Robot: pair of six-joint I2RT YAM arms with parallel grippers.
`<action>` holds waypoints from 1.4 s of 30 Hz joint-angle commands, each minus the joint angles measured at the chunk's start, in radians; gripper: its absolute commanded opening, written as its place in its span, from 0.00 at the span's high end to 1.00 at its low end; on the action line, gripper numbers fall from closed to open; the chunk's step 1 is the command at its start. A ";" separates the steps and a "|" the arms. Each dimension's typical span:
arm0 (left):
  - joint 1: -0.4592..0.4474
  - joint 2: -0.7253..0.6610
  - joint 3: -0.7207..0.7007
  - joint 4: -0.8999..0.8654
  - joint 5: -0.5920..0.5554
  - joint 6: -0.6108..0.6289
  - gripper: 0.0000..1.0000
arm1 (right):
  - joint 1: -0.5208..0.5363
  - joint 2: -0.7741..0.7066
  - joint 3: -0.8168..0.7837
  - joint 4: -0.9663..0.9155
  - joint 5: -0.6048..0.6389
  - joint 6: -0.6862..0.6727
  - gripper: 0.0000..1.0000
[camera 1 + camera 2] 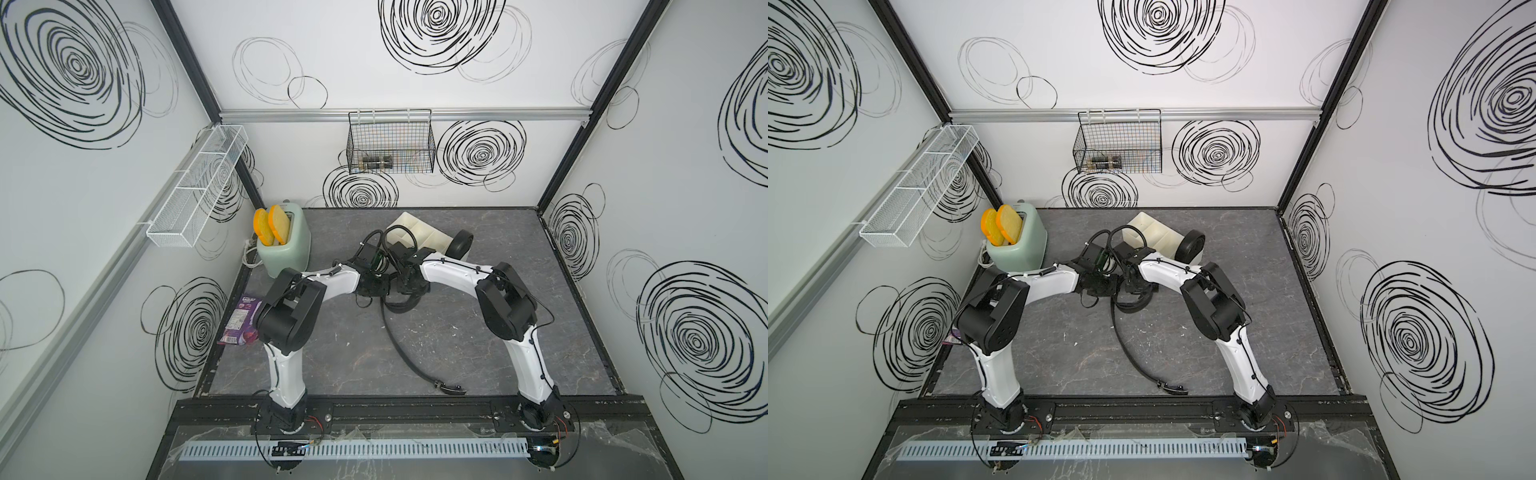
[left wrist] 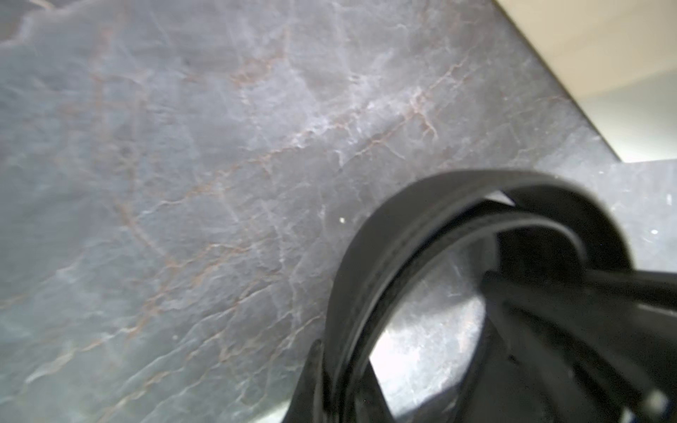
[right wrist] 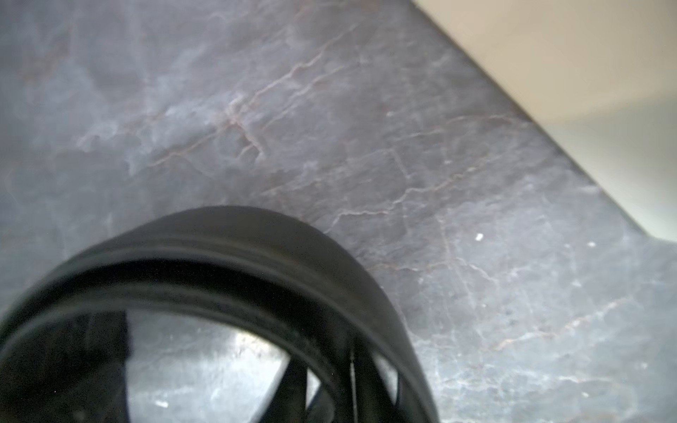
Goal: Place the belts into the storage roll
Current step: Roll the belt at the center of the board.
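On the table at the tray's [image 1: 415, 226] near side, left fingers [image 2: 304, 395] pinch the belt's [image 1: 395, 345] coil, right fingers [image 3: 293, 388] alongside, grip unclear, the strap trailing lengthwise away from the tray.

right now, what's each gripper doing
left gripper: closed on the long black strap belt.
right gripper: by the same belt; open or closed cannot be told.

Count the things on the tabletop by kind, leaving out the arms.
Belts: 2, one half-rolled, one coiled
Tray: 1
Toaster: 1
Toast slices: 2
Snack packet: 1
Total: 7
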 commanded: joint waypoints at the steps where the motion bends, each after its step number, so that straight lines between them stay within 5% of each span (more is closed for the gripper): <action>1: -0.013 0.026 0.003 -0.073 -0.085 0.012 1.00 | -0.017 -0.114 0.032 0.054 0.009 -0.021 0.51; 3: -0.014 0.029 0.004 -0.076 -0.098 0.008 1.00 | -0.027 -0.156 0.049 0.061 -0.003 -0.035 0.43; 8: -0.028 0.041 0.021 -0.098 -0.143 0.024 1.00 | -0.028 -0.348 -0.080 0.104 -0.032 -0.031 0.41; 12: -0.037 0.049 0.039 -0.123 -0.182 0.047 1.00 | -0.011 -0.589 -0.356 0.238 -0.135 0.034 0.41; 18: -0.048 0.083 0.074 -0.174 -0.228 0.078 1.00 | 0.161 -0.839 -0.793 0.632 -0.263 0.342 0.51; 21: -0.049 0.093 0.078 -0.190 -0.242 0.091 1.00 | 0.233 -0.852 -0.911 0.789 -0.295 0.434 0.56; 34: -0.050 0.089 0.032 -0.196 -0.261 0.112 1.00 | 0.399 -0.616 -0.991 0.891 -0.428 0.464 0.58; 42: -0.059 0.020 -0.051 -0.194 -0.261 0.117 1.00 | 0.284 -0.689 -1.138 0.776 -0.320 0.433 0.50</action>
